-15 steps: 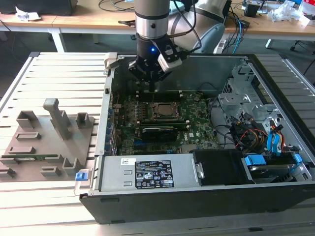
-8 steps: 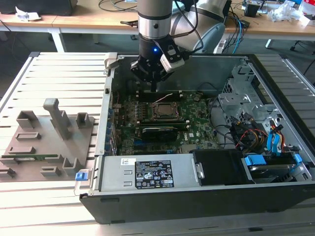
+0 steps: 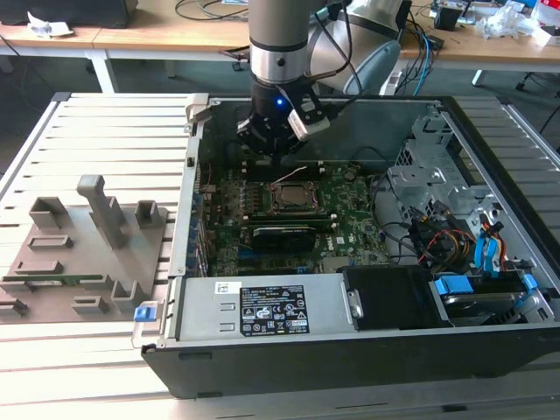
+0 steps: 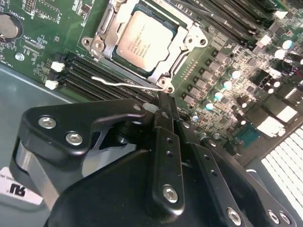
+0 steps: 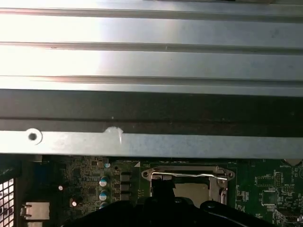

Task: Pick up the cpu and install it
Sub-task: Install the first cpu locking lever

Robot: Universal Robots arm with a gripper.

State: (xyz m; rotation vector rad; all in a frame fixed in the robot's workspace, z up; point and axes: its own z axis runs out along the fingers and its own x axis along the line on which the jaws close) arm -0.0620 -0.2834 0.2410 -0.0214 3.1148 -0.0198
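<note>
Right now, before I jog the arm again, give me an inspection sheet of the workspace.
Surface: slatted metal table carrying an open computer case.
Job's things: cpu lies in the socket frame on the motherboard; the frame's plate is down.
Clutter: grey plastic blocks at the exterior view's left.
Grippers: gripper shut, empty, beside the socket's lever.
Cables: coloured bundle inside the case.
Surroundings: wooden desks behind.
</note>
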